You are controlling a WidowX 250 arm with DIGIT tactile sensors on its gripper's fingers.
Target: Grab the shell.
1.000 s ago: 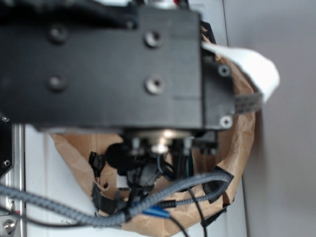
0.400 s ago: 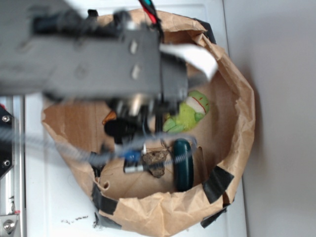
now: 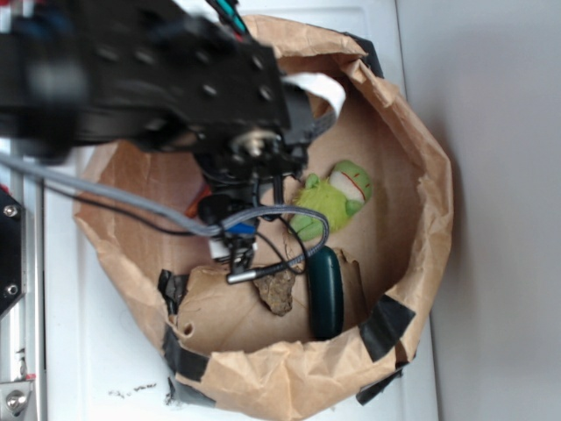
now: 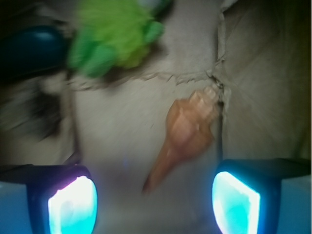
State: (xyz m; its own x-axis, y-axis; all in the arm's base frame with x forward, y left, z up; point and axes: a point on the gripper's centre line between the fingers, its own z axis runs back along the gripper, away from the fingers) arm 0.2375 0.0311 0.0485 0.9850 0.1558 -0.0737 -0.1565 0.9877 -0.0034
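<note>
Wrist view, looking down past the pincer (image 4: 153, 202) into a paper-lined bin. At lower left, one glowing fingertip (image 4: 72, 204) of the pincer fills the corner; its partner sits at lower right, and the wide gap between them shows the pincer spread apart, with nothing between the tips. Above and left of the pincer lies a dark teal object (image 4: 31, 48), blurred, and just right of it a green plush frog (image 4: 114, 36). Ahead of the gap, nearer the right fingertip, lies the shell (image 4: 187, 134): orange-tan, its wide ridged end farthest from the pincer, its long point aimed back toward the gap. It rests on the paper floor, untouched by either fingertip.

Exterior view from above: the black arm (image 3: 149, 79) reaches in from the left over a crumpled brown paper bag (image 3: 421, 219). The pincer itself is hidden beneath the arm and cables. Only an orange sliver (image 3: 201, 200) shows at the arm's edge. To the right of the arm lie a rough brown rock (image 3: 279, 291), the teal object (image 3: 325, 294), and the frog (image 3: 335, 197).
</note>
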